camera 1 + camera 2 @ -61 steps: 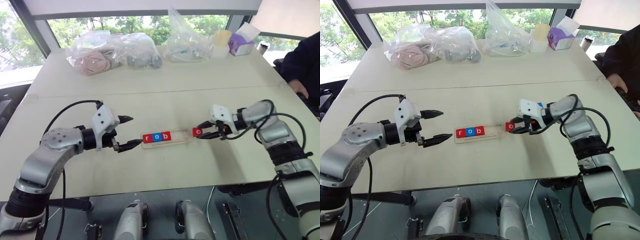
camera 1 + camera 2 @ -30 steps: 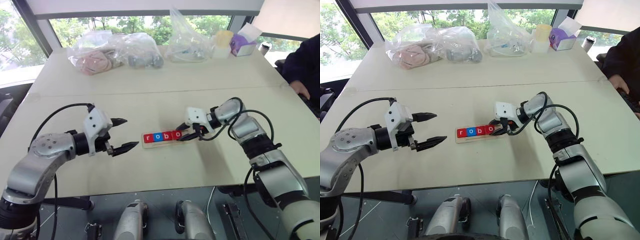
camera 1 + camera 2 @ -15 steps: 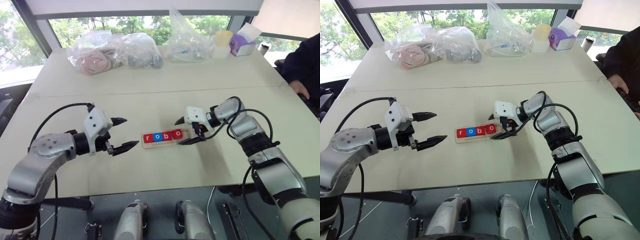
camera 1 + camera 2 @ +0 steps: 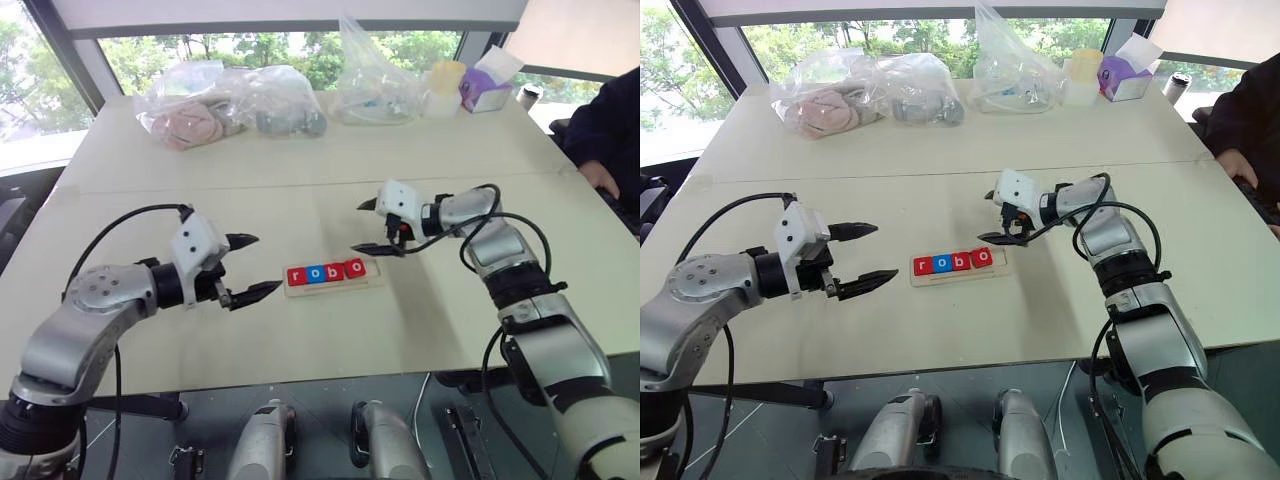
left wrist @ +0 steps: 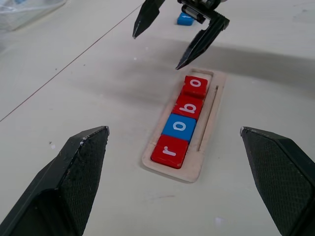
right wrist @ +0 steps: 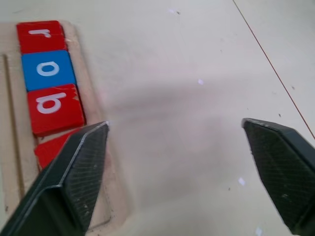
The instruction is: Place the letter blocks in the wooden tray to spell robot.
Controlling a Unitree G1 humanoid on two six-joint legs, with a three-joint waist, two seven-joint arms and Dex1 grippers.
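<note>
Four letter blocks [image 4: 326,272] are seen lying in a row in the wooden tray [image 4: 374,277], reading r, o, b, o: red, blue, red, red. The last red "o" [image 5: 195,85] is seated a little unevenly, its edge appearing to ride slightly on the neighbouring "b"; how far it is off cannot be told. The tray is set near the middle of the bench [image 4: 300,200], and its end nearest the right arm is left unfilled.

The right pincer [image 4: 370,227], which a second ago was closed on that "o" over the tray, is now spread wide, holds nothing, and has been lifted off toward the far edge of the bench, just beyond the tray's unfilled end. The fourth letter is thus released and placed.

The left pincer [image 4: 252,266] is held wide and empty just off the tray's "r" end, not touching it, and has stayed in place.

A small blue block [image 5: 185,18] is seen on the bench beyond the right pincer in the left wrist view; its letter cannot be read. It is judged to be the missing "t", so one placement is left before the word is complete.
</note>
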